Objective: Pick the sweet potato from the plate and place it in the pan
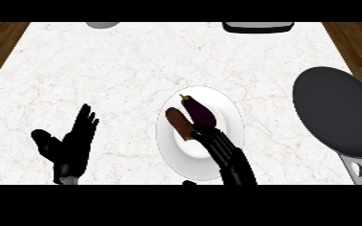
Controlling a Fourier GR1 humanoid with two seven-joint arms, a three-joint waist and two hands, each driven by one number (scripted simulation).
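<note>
1. Head view: white marble counter, wood showing at both far corners.
2. Round white plate sits centre, near me. On it lie a brown oblong sweet potato and, just right of it and touching, a dark purple eggplant with a small stem at its far end.
3. My right hand lies over the plate, fingers straight, tips at the near ends of both vegetables. Nothing is gripped.
4. My left hand rests open at lower left, fingers up, well apart from the plate.
5. Dark grey round pan sits at the right edge, its metal handle running toward me.
6. Far edge: part of a grey round object and part of a black rimmed object; I cannot identify either.
</note>
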